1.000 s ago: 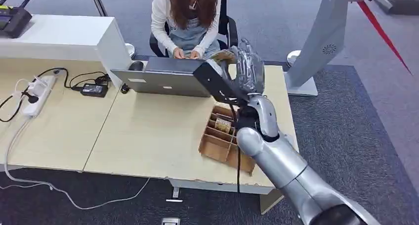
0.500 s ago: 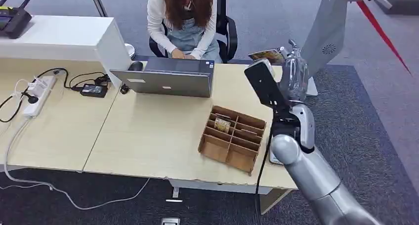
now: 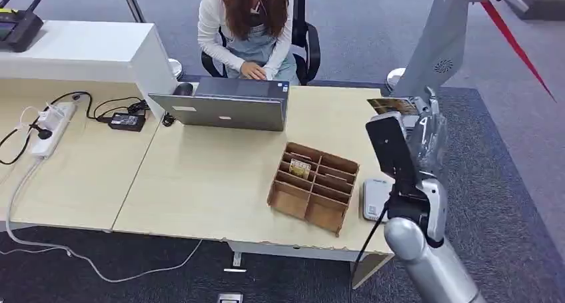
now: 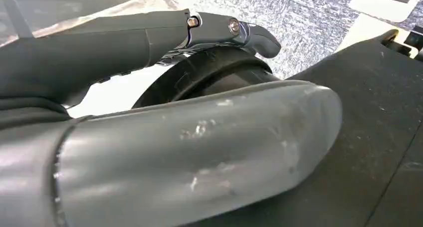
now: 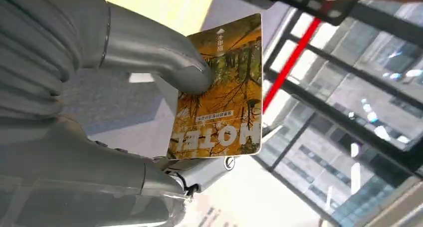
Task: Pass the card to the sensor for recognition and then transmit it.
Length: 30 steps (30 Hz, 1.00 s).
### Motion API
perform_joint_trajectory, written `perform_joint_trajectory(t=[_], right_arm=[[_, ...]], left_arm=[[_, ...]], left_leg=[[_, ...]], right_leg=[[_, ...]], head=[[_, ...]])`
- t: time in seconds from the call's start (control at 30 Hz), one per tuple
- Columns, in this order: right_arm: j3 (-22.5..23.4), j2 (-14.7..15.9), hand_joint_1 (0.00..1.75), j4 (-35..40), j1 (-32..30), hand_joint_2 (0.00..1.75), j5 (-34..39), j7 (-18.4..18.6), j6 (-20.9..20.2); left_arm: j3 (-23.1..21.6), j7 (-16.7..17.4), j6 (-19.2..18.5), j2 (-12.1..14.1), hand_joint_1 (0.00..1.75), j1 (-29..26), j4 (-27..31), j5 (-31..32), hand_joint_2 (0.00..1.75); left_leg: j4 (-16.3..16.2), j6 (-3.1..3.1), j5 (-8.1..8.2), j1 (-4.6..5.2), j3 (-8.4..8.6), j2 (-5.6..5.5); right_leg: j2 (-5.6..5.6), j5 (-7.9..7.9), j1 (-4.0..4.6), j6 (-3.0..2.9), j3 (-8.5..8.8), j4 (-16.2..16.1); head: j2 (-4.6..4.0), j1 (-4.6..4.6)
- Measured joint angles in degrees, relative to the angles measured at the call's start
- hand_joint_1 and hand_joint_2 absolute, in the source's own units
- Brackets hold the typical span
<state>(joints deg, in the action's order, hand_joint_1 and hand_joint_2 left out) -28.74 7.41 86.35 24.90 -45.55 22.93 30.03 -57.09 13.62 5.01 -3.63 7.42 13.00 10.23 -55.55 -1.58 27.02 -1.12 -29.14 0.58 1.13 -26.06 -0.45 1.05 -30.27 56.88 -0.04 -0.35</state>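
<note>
The robot's right hand (image 3: 426,126) is up in the air past the right end of the table (image 3: 200,183), pinching the card (image 5: 224,92) between its thumb and fingers. The white sensor (image 3: 374,198) lies on the table below it, beside the brown box (image 3: 313,186). I cannot tell how the left hand (image 4: 174,147) is set. A person (image 3: 250,23) sits at the laptop (image 3: 223,110).

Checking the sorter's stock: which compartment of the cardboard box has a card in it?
In the cardboard box, a left-hand compartment near the laptop end holds a card; the others look empty.
</note>
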Motion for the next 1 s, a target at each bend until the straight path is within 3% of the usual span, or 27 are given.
perform_joint_trajectory(t=[0.13, 0.37, 1.0], right_arm=[[1.2, 0.1, 1.75, 0.0, -3.7, 1.75, -1.1, 2.4, 1.5], [2.6, 0.0, 1.75, -1.7, -7.7, 1.75, 0.2, 3.4, 4.1], [-0.6, -3.2, 1.75, -7.8, -10.4, 1.75, 3.6, 1.0, 6.4]], left_arm=[[0.4, -0.2, 0.2, 0.2, 0.0, -0.1, 0.0, -0.5, 0.0], [1.4, -0.3, 0.3, 0.6, 0.0, -0.2, 0.0, -0.9, 0.0], [2.9, 0.6, 0.9, 0.9, 0.0, -0.3, 0.0, -1.9, 0.0]], left_leg=[[0.0, 0.0, 0.0, 0.0, 0.0, 0.0], [0.0, 0.0, 0.0, 0.01, -0.02, 0.0], [0.0, 0.0, 0.0, 0.01, -0.04, 0.0]], right_leg=[[0.0, 0.0, 0.0, 0.0, 0.0, 0.0], [0.0, 0.0, -0.01, 0.0, 0.0, 0.0], [0.0, 0.0, 0.0, 0.0, 0.0, 0.0]], head=[[0.0, 0.0], [0.0, 0.0], [0.0, 0.0]])
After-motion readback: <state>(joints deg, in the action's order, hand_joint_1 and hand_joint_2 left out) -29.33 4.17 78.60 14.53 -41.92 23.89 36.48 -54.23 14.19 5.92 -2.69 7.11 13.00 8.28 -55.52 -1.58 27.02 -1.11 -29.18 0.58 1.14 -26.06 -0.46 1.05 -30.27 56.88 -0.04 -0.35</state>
